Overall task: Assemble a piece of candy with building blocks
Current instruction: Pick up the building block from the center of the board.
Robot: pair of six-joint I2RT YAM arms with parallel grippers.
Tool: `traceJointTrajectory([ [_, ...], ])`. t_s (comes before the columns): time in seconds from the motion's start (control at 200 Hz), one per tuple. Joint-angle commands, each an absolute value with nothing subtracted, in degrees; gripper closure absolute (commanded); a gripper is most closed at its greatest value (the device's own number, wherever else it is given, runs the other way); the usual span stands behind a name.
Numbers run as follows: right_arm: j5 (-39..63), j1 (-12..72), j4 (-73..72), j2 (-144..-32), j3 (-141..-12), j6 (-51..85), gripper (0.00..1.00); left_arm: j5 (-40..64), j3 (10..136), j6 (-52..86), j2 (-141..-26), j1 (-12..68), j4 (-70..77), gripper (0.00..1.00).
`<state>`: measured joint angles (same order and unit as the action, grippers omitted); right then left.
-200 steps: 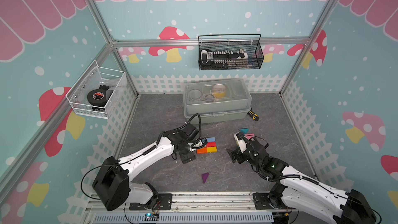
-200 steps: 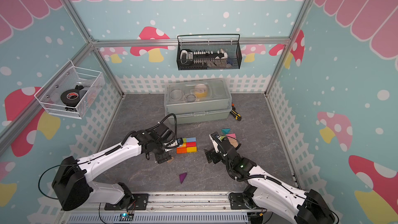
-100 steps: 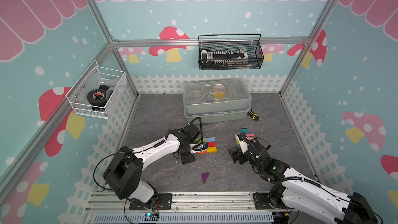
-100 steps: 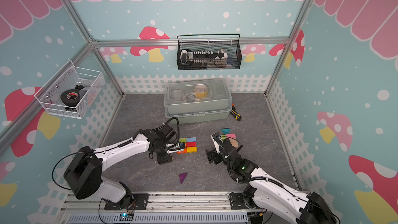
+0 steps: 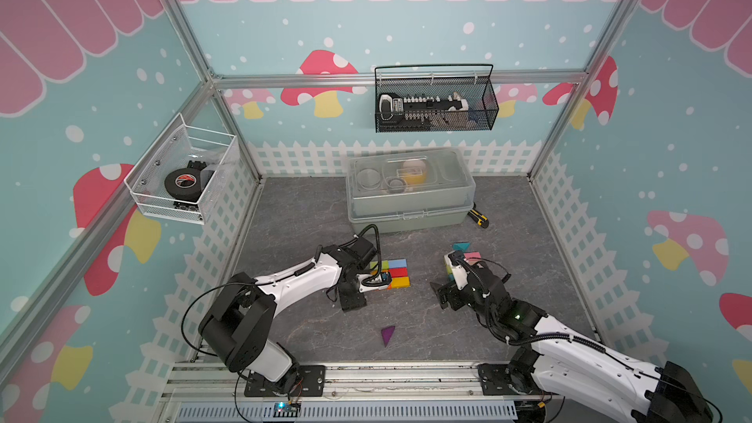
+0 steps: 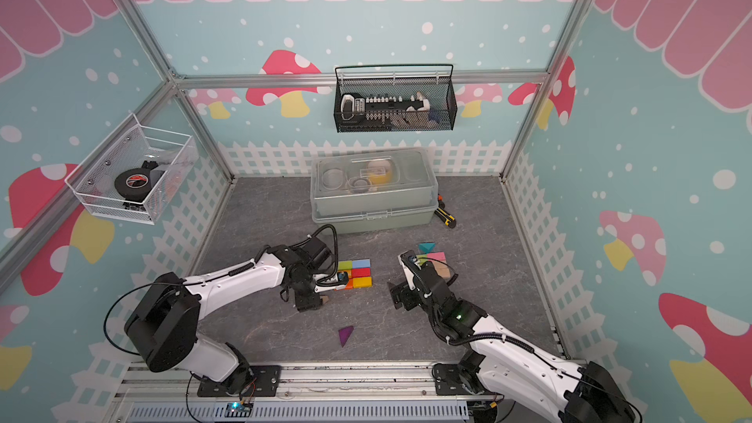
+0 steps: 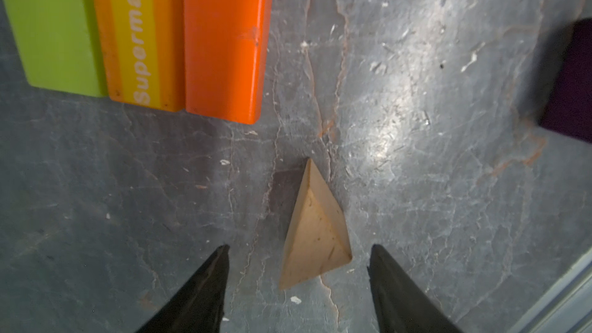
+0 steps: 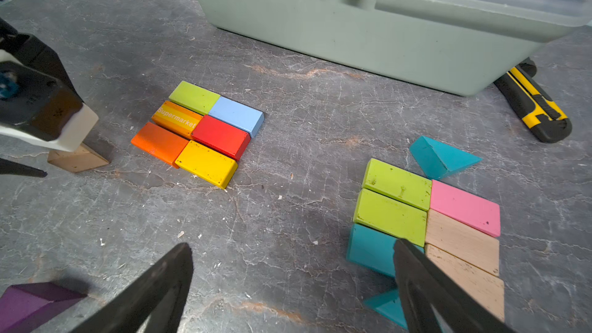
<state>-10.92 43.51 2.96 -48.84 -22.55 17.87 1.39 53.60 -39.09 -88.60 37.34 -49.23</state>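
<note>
Seemingly the candy's six-bar body (image 8: 198,132) is lying finished, its ends wanting: the left gripper (image 7: 300,246) is straddling the one tan prism (image 7: 315,229) beside it, jaws apart, untouching, while the right gripper (image 8: 291,244), wide and empty, is hovering by six spare bars (image 8: 394,216) and two teal prisms (image 8: 442,158), one purple prism (image 5: 388,334) lying apart.

In a top view the tan prism (image 6: 324,300) is mostly hidden under the left gripper (image 7: 298,248). In the left wrist view the purple prism (image 7: 573,81), well apart from the tan prism, is cut off by the picture's edge. What is kept inside the toolbox (image 5: 409,197) is blurred by its lid.
</note>
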Motion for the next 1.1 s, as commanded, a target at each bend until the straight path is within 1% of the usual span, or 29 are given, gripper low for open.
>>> traceJointTrajectory([
  [0.0,-10.92,43.51,2.02,-48.80,-22.15,18.63,0.03,3.08,53.35,-41.31,-89.97,37.44,-49.17,0.35],
  [0.135,-10.41,43.48,2.11,-48.80,-22.23,18.69,0.03,2.38,53.70,-41.31,-91.03,38.23,-49.13,0.38],
  [0.395,-10.46,43.48,2.10,-48.96,-22.24,18.86,0.03,1.92,53.75,-41.89,-91.52,38.43,-48.59,0.49],
  [0.72,-10.33,43.46,2.07,-49.10,-22.15,18.88,0.03,2.71,54.49,-41.53,-92.29,38.50,-48.64,0.66],
  [0.845,-10.35,43.51,2.03,-49.13,-22.24,18.84,0.03,2.54,54.88,-40.84,-92.38,38.63,-48.61,0.75],
  [0.981,-10.46,43.49,2.02,-49.13,-22.15,18.86,0.03,2.29,55.32,-39.84,-91.95,38.78,-48.69,0.80],
  [1.096,-10.48,43.51,1.85,-49.22,-21.99,18.86,0.03,1.20,56.21,-38.68,-89.45,38.76,-48.82,0.82],
])
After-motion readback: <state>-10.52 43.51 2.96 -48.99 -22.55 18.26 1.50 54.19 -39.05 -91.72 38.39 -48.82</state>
